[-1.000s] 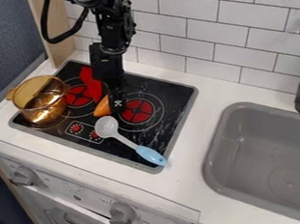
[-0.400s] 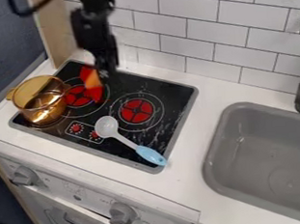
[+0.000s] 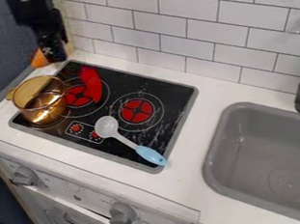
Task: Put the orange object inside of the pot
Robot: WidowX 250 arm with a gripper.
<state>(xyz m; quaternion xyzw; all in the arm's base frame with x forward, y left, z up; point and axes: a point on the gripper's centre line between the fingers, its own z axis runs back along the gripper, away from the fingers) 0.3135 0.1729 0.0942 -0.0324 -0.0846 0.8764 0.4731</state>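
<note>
High at the upper left, my gripper point(image 3: 50, 55) is shut on the orange object point(image 3: 40, 58), which pokes out at the left side of the fingers. Both are in the air above and just behind the pot. The amber see-through pot point(image 3: 41, 103) stands upright on the left part of the stove, its open top facing up.
A red object point(image 3: 91, 83) lies on the black stovetop point(image 3: 115, 87) right of the pot. A spoon with a blue handle point(image 3: 150, 155) lies across the stove's front part. The grey sink point(image 3: 227, 123) is at the right, and a tiled wall runs behind.
The gripper has risen from the middle of the stove and moved left with the orange object, first over the red object, then to behind the pot. Pot and spoon have stayed put.
</note>
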